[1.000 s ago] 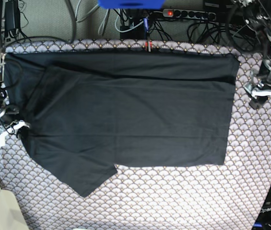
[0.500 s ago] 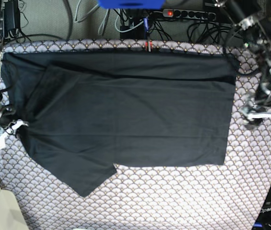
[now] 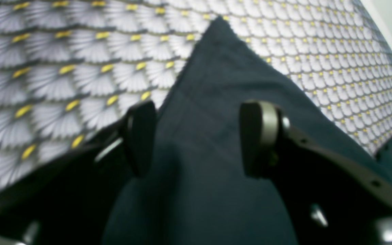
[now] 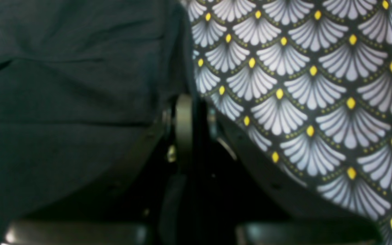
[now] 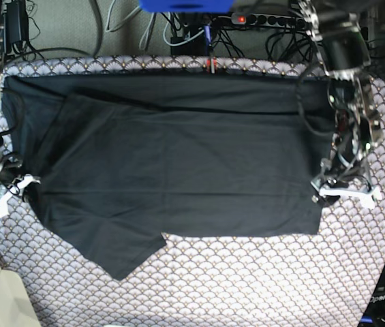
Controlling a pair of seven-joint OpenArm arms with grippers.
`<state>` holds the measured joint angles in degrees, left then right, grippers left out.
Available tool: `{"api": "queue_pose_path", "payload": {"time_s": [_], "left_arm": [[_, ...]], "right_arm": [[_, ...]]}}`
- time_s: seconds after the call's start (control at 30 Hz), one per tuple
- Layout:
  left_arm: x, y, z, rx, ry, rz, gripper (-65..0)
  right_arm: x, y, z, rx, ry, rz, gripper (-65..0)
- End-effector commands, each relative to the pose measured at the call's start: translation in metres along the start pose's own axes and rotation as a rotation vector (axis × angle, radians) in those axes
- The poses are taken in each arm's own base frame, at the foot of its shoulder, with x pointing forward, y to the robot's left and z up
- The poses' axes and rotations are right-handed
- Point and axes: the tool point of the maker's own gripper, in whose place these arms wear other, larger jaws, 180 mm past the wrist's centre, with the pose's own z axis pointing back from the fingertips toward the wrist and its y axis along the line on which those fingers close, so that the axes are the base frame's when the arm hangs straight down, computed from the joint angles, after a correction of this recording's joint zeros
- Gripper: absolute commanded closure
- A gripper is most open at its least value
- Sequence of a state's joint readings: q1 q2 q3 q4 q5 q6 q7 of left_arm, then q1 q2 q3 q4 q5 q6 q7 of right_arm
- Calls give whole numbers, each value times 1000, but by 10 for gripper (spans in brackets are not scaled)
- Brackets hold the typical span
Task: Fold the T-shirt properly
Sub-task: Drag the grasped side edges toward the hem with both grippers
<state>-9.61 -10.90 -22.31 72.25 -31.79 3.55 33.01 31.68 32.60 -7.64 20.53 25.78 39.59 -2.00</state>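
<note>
The black T-shirt (image 5: 178, 157) lies spread flat on the fan-patterned tablecloth (image 5: 247, 279), with one sleeve pointing toward the front left. My left gripper (image 5: 347, 195) hovers at the shirt's right edge near its front corner. In the left wrist view it (image 3: 199, 139) is open, with its pads (image 3: 141, 136) on either side of a pointed corner of the T-shirt (image 3: 209, 85). At the shirt's left edge, my right gripper (image 5: 11, 191) is shut. Its fingers (image 4: 184, 129) are pressed together on the edge of the T-shirt (image 4: 63, 85).
A power strip (image 5: 267, 20) and tangled cables lie beyond the table's far edge, beside a blue object (image 5: 185, 5). The left arm's links (image 5: 342, 54) reach over the far right corner. Patterned cloth shows along the front and right of the shirt.
My left arm has swung from the table's right edge down and inward to the shirt's right hem. The right gripper and the shirt have stayed put.
</note>
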Motion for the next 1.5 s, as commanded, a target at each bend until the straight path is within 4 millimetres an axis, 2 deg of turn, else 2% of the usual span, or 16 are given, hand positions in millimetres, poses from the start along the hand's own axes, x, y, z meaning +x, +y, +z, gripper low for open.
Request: {"api": "queue_pose_path", "payload": {"time_s": [0.0, 0.13, 0.33, 0.43, 0.53, 0.63, 0.87, 0.97, 1.03, 1.4, 1.47], "left_arm": [[26, -5, -6, -7, -60, -17, -380], [37, -7, -28, 16, -51, -65, -380], [35, -21, -57, 82, -33, -306, -380], [25, -26, -69, 100, -17, -376, -380], [17, -20, -77, 121, -12, -395, -380], [14, -11, -83, 138, -24, -397, -380], [19, -8, -92, 154, -53, -385, -380], [19, -22, -96, 95, -64, -415, -380], [11, -27, -97, 61, -50, -413, -380], [2, -28, -97, 45, -34, -409, -376], [-10, -28, -97, 40, -23, -406, -373]], "right_arm": [[29, -7, 5, -5, -72, 9, -35], [29, -7, 4, -4, -72, 11, -36], [29, -7, 4, -5, -70, 14, -36], [29, -7, 4, -5, -70, 14, -36], [29, -7, 4, -5, -70, 14, -37], [28, -7, 4, -5, -69, 13, -37], [28, -7, 4, -5, -67, 15, -37], [28, -7, 4, -5, -67, 15, -37], [28, -7, 4, -5, -67, 15, -37], [27, -6, 4, -4, -66, 13, -37], [27, -6, 4, -4, -66, 13, -37]]}}
